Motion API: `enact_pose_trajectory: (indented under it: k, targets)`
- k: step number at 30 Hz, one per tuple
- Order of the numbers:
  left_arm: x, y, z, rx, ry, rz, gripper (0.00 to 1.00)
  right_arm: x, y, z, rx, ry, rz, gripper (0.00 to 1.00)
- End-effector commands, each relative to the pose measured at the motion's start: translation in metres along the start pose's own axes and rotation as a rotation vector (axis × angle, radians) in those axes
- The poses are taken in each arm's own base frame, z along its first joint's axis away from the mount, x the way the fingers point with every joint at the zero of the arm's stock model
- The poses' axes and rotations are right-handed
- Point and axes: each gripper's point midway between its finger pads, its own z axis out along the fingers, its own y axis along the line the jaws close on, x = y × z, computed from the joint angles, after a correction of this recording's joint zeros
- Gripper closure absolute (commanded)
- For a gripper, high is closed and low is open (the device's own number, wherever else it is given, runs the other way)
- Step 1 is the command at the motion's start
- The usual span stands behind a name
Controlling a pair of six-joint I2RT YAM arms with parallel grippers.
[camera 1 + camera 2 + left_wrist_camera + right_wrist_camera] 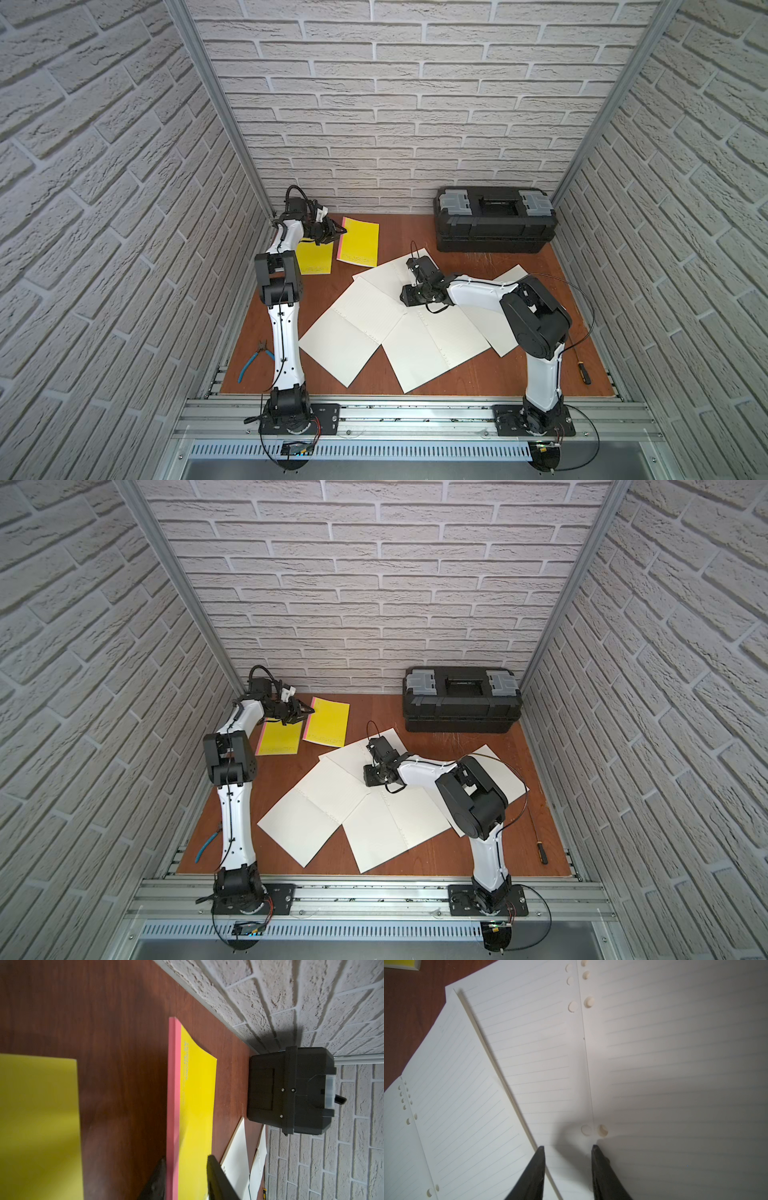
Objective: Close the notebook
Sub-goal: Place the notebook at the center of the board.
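Three open notebooks with white lined pages overlap in the middle of the table: one on the left (349,328), one at the front (432,345), and one at the back (388,270) reaching under my right arm. My right gripper (410,264) (568,1147) hovers open low over that back notebook's pages (654,1064), near its fold, with nothing between the fingers. At the back left lies a closed yellow notebook (361,243) (197,1095) with a pink spine. My left gripper (340,230) (187,1159) is open toward its back left corner, the jaws on either side of the spine edge.
A second closed yellow notebook (313,259) (37,1115) lies partly under my left arm. A black toolbox (494,220) (291,1091) stands at the back right against the brick wall. Blue pliers (253,361) lie at the front left, a screwdriver (584,374) at the front right.
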Motion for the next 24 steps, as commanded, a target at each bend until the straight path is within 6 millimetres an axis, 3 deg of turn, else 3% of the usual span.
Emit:
enact_pose_trajectory:
  k: [1,14,15,20,24]
  targets:
    - [0.001,0.004,-0.011,-0.024,-0.008,0.024,0.64,0.059,-0.027,0.007,0.101,0.184,0.030,0.62]
    - [-0.008,0.003,-0.060,-0.090,-0.080,0.025,0.63,0.059,-0.025,0.005,0.092,0.174,0.031,0.62]
    - [-0.007,0.001,-0.065,-0.097,-0.087,0.027,0.63,0.051,-0.020,-0.003,0.079,0.147,0.027,0.62]
    - [0.006,-0.016,-0.086,-0.138,-0.128,0.029,0.62,0.043,-0.017,-0.013,0.070,0.118,0.013,0.62]
    - [0.030,-0.021,-0.103,-0.199,-0.158,-0.022,0.61,0.039,-0.012,-0.022,0.051,0.103,0.003,0.60]
